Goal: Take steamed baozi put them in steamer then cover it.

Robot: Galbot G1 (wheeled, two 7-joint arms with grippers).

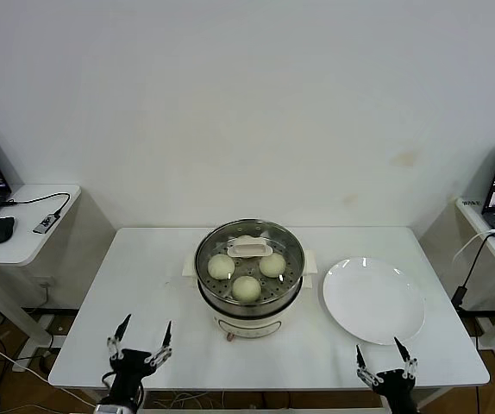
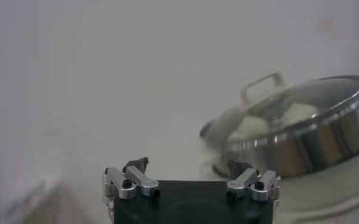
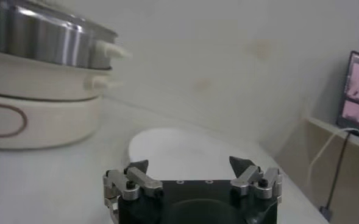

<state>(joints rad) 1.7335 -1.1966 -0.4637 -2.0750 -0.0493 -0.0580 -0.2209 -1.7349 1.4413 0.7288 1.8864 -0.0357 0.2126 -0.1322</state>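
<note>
The steamer (image 1: 249, 293) is standing in the middle of the white worktop (image 1: 144, 285), and the glass cover (image 1: 249, 256) with its cream handle is already sitting on the steel rim. Through the glass I am seeing three steamed baozi (image 1: 247, 287) lying on the perforated tray; a fourth one is possibly hiding under the handle, but I cannot tell. The white plate (image 1: 373, 299) beside the steamer, on the robot's right, is carrying no bun.

The left gripper (image 1: 140, 347) is hanging at the near edge of the worktop, well apart from the steamer, with its jaws spread wide and grasping nothing. The right gripper (image 1: 385, 365) is waiting at the near edge by the plate, its jaws released in the same way and also holding nothing.

In my judgement the task is nearly finishing, and the step in hand is only clearing away and checking. To do it well, both arms should be keeping low and far from the steamer's side handles, so that nothing is bumping the cover. It is also worth checking that the cover is lying flat all around the rim and not tilting on a bun.
</note>
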